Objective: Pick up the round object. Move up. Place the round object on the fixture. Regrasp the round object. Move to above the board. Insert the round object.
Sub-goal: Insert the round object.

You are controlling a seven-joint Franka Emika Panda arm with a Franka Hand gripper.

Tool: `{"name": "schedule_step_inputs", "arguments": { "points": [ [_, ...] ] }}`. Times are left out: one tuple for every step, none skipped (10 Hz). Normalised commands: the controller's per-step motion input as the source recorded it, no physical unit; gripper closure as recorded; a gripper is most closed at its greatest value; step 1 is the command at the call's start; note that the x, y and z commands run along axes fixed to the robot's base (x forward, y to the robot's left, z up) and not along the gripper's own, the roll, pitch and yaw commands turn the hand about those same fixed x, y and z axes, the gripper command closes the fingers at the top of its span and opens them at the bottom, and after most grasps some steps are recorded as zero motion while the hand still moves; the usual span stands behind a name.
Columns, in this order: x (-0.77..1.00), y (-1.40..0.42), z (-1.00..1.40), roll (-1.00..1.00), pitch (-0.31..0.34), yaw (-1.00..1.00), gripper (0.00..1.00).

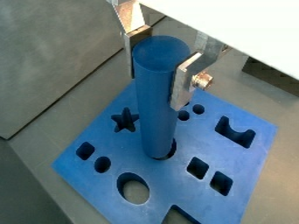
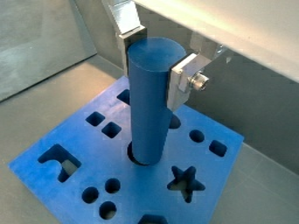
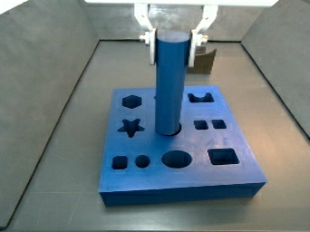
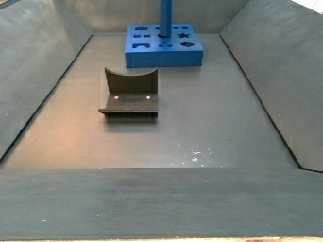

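While the blue peg (image 3: 169,83) stands upright in a round hole at the centre of the board (image 3: 182,174), the gripper (image 3: 176,29) at top centre flanks its upper end, jaws slightly apart

Even overhead light, soft shadows; glare patch on grey floor (image 4: 195,151); wrist views slightly soft.

We see a dull grey metal tray floor (image 4: 164,142) with sloping grey side walls (image 4: 44,90), faintly glossy, catching small glints of light.
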Motion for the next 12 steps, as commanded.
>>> {"name": "schedule_step_inputs", "arguments": {
  "points": [
    [0.0,0.0,-0.28,0.12,-0.089,0.0,1.0],
    [0.0,0.0,-0.25,0.13,-0.073,0.0,1.0],
    [0.05,0.0,-0.25,0.12,-0.06,0.0,1.0],
    [0.19,0.0,-0.18,0.08,-0.044,0.0,1.0],
    [0.2,0.0,-0.2,0.22,0.0,0.0,1.0],
    [0.21,0.0,-0.19,0.23,0.003,0.0,1.0],
    [0.19,0.0,-0.19,0.23,0.004,0.0,1.0],
    [0.14,-0.03,-0.29,0.18,0.0,0.0,1.0],
    [0.11,-0.16,-0.37,0.19,-0.001,0.0,1.0],
    [0.11,-0.33,-0.33,0.26,0.0,0.0,1.0],
    [0.15,-0.33,-0.32,0.28,0.003,0.0,1.0],
    [0.16,-0.23,-0.48,0.2,0.0,0.0,1.0]
  ]
}}
